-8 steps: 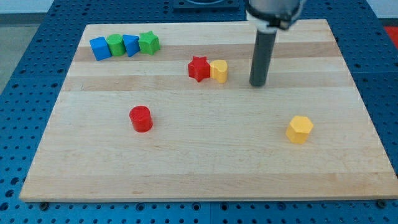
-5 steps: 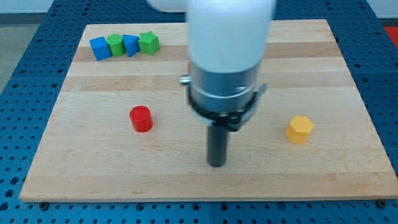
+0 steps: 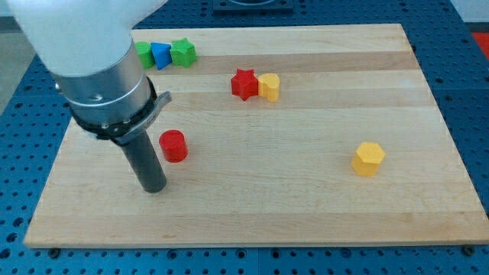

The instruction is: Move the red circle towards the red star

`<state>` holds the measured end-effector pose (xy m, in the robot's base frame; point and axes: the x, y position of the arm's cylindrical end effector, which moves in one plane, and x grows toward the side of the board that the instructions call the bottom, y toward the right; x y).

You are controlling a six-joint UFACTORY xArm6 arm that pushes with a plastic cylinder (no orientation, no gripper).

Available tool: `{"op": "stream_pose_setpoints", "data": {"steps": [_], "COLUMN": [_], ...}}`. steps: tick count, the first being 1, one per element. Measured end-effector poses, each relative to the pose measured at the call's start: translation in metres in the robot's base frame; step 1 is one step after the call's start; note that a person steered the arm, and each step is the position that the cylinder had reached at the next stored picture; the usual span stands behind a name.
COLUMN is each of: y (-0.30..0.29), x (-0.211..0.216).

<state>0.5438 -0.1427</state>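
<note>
The red circle (image 3: 173,145) is a short red cylinder on the wooden board (image 3: 306,191), left of centre. The red star (image 3: 244,84) lies toward the view's top, up and to the right of the circle, touching a yellow block (image 3: 269,86) on its right. My tip (image 3: 154,188) rests on the board just below and slightly left of the red circle, a small gap apart from it. The arm's body hides the board's upper left part.
A green block (image 3: 143,54), a blue block (image 3: 160,55) and a green star (image 3: 182,52) sit in a row at the view's top left, partly hidden by the arm. A yellow hexagon (image 3: 368,159) lies at the right.
My tip has swept from right of the yellow block, down across the board's lower middle, to the left, ending just below the red circle. No block has moved.
</note>
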Motion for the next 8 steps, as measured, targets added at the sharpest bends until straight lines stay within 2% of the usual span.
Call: {"op": "stream_pose_setpoints", "data": {"steps": [1, 2, 5, 6, 8], "y": [0.0, 0.0, 0.009, 0.003, -0.046], "x": [-0.007, -0.038, -0.155, -0.151, -0.097]}}
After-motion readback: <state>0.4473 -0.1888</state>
